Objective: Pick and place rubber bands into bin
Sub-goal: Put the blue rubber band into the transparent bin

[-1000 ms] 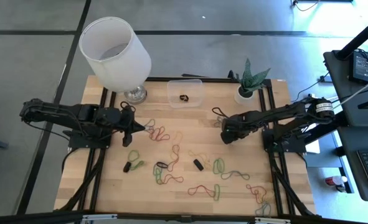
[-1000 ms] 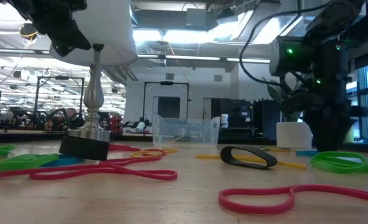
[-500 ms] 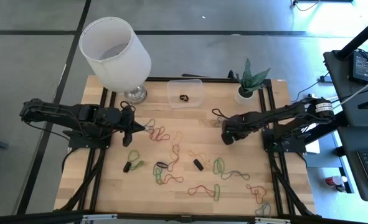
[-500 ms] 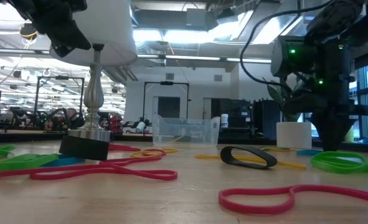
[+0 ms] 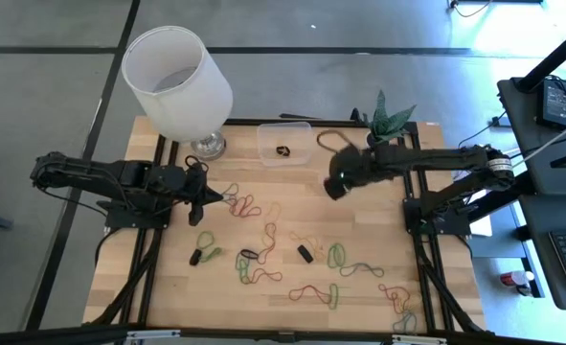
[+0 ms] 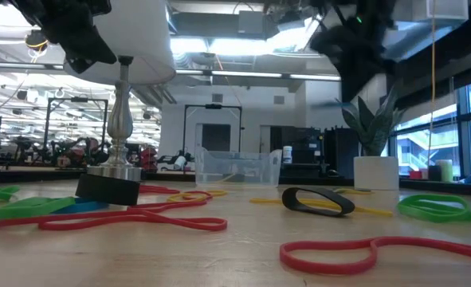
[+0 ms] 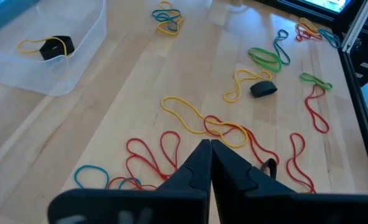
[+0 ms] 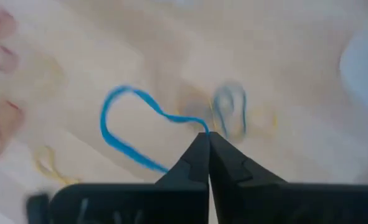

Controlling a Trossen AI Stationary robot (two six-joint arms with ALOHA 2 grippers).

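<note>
Jaws on the right gripper have snapped shut on a blue rubber band and lifted it off the surface, closer to the bin. One more band looks ready to drop in. It hangs from the jaw tips, just beside the bin. Left gripper waits, jaws shut and empty, over loose bands.

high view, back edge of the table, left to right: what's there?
lampshade → bin → right gripper, shut on a rubber band → potted plant.
</note>
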